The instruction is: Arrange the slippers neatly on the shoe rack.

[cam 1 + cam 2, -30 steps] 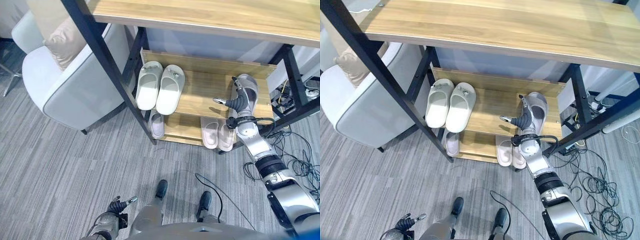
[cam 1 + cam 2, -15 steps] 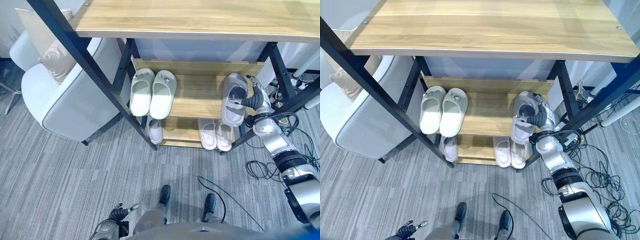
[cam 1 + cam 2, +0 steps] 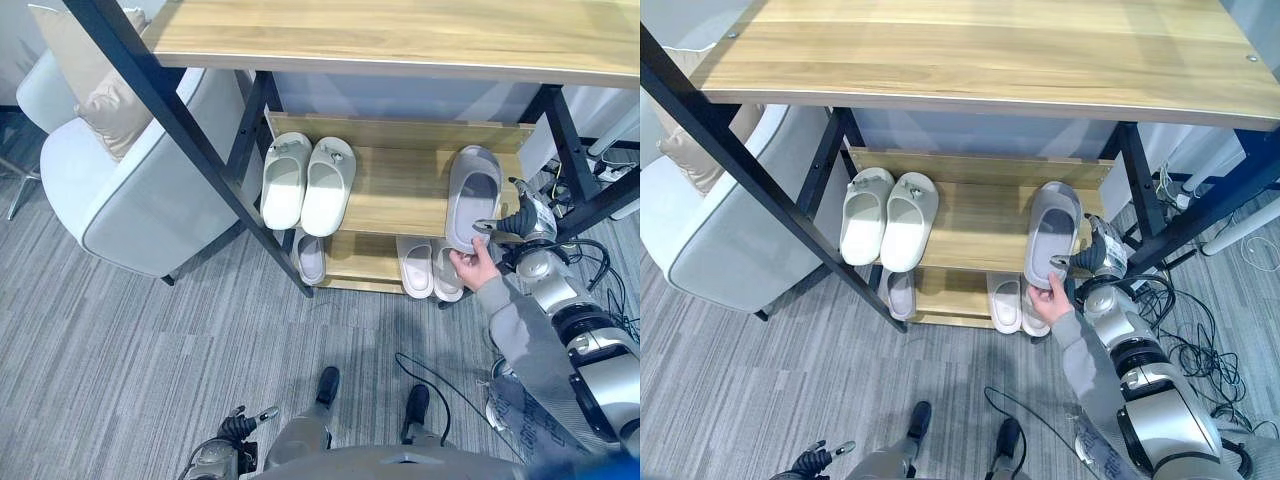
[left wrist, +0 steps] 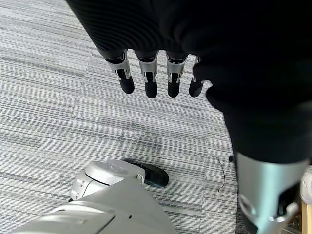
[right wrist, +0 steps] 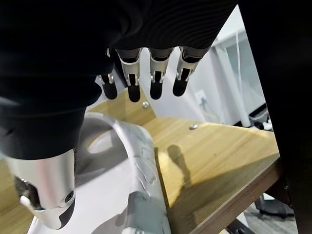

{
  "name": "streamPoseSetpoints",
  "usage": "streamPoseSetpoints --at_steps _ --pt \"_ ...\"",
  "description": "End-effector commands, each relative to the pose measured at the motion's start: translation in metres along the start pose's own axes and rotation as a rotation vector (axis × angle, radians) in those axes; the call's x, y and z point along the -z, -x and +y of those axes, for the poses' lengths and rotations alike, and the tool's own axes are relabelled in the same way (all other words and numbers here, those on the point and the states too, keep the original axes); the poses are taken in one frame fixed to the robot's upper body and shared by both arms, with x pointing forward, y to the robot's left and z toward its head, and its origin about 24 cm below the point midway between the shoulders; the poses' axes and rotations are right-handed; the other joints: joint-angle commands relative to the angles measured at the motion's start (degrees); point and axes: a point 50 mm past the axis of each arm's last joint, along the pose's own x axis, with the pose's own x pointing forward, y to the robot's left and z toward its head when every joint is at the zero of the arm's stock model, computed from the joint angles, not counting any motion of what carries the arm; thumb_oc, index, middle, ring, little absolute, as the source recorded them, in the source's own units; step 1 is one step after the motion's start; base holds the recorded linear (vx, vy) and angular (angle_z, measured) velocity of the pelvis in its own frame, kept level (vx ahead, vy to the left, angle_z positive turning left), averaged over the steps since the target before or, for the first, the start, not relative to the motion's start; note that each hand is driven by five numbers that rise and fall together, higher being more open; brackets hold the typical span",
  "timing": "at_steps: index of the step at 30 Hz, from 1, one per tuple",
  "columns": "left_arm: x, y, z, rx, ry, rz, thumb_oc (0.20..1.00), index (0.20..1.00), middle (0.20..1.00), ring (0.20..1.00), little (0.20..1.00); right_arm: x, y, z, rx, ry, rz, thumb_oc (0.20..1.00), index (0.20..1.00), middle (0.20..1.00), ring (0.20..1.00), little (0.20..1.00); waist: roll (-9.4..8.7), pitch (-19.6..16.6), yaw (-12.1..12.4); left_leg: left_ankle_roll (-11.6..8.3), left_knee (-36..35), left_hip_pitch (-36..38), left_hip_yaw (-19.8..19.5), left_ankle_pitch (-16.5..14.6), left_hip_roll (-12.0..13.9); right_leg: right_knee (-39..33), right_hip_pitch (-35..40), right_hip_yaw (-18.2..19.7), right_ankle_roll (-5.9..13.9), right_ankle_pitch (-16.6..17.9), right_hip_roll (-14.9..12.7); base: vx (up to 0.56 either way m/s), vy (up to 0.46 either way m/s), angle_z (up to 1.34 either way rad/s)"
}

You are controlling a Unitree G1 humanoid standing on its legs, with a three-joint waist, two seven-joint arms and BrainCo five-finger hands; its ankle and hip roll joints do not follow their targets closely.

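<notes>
the left hand (image 3: 232, 428) hangs low over the carpet (image 3: 120, 330), fingers straight and holding nothing. on the shoe rack (image 3: 400, 195) a white pair (image 3: 305, 182) sits on the upper shelf, pale slippers (image 3: 430, 265) below. a grey slipper (image 3: 472, 195) lies at the shelf's right end, a person's hand (image 3: 470, 265) at its heel. the right hand (image 3: 522, 222) is beside it, fingers relaxed, gripping nothing.

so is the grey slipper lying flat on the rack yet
Flat, sole down on the upper shelf: grey slipper with a person's hand at its heel, right hand beside it.
</notes>
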Motion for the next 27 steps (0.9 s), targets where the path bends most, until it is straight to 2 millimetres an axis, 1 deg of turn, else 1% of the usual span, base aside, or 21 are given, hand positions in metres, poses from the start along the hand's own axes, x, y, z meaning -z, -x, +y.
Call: streamPoseSetpoints --at_steps 1,3,8,13,16,21,24,27 --pt "0.001 -0.001 0.008 -0.037 -0.044 0.016 1.0 1.0 1.0 1.0 1.0 -0.002 -0.016 -0.028 0.099 0.025 0.009 1.0 1.0 1.0 1.0 1.0 -0.99 -0.04 0.03 -1.04 0.21 -0.82 -0.81 -4.74 -1.97 0.6 4.53 -2.91 3.69 -5.46 -2.74 0.01 0.01 0.03" --pt "0.001 -0.001 0.009 -0.041 -0.041 0.017 1.0 1.0 1.0 1.0 1.0 0.004 -0.014 -0.026 0.09 0.015 0.044 1.0 1.0 1.0 1.0 1.0 -1.14 -0.03 -0.06 -1.03 0.21 -0.68 -0.75 -4.8 -1.97 0.6 4.55 -3.01 3.68 -5.39 -2.78 0.0 0.0 0.0" --pt "0.002 -0.001 0.01 -0.045 -0.037 0.023 1.0 1.0 1.0 1.0 1.0 0.01 -0.012 -0.022 0.095 -0.049 0.086 1.0 1.0 1.0 1.0 1.0 -1.44 -0.23 -0.09 -0.93 0.21 -0.5 -0.63 -4.97 -1.91 0.6 4.6 -2.9 3.62 -5.46 -2.79 0.0 0.0 0.0" --pt "0.004 0.0 0.012 -0.051 -0.035 0.033 1.0 1.0 1.0 1.0 1.0 0.007 -0.011 -0.022 0.114 -0.074 0.074 1.0 1.0 1.0 1.0 1.0 -1.6 -0.4 -0.14 -0.89 0.21 -0.41 -0.48 -5.04 -1.81 0.6 4.64 -2.84 3.59 -5.54 -2.72 0.0 0.0 0.0" --pt "0.006 0.0 0.013 -0.058 -0.022 0.041 1.0 1.0 1.0 1.0 1.0 0.002 -0.01 -0.024 0.146 -0.126 0.057 1.0 1.0 1.0 1.0 1.0 -1.66 -0.43 -0.19 -0.89 0.21 -0.35 -0.31 -5.07 -1.71 0.6 4.58 -2.76 3.57 -5.57 -2.71 0.0 0.0 0.0" --pt "0.01 0.001 0.012 -0.059 -0.019 0.057 1.0 1.0 1.0 1.0 1.0 -0.008 -0.009 -0.025 0.157 -0.164 0.002 1.0 1.0 1.0 1.0 1.0 -1.79 -0.52 -0.36 -0.82 0.21 -0.22 -0.14 -5.22 -1.67 0.6 4.61 -2.61 3.51 -5.58 -2.73 0.0 0.0 0.0" --pt "0.009 0.001 0.013 -0.061 -0.022 0.054 1.0 1.0 1.0 1.0 1.0 -0.015 -0.01 -0.024 0.135 -0.191 -0.026 1.0 1.0 1.0 1.0 1.0 -1.91 -0.39 -0.25 -0.78 0.21 -0.22 -0.03 -5.23 -1.69 0.6 4.52 -2.54 3.47 -5.52 -2.74 0.0 0.0 0.0" --pt "0.008 0.001 0.012 -0.055 -0.025 0.052 1.0 1.0 1.0 1.0 1.0 -0.028 -0.012 -0.022 0.093 -0.181 -0.082 1.0 1.0 1.0 1.0 1.0 -2.08 -0.39 -0.25 -0.8 0.21 -0.3 0.12 -5.19 -1.71 0.6 4.38 -2.54 3.46 -5.45 -2.79 0.0 0.0 0.0"
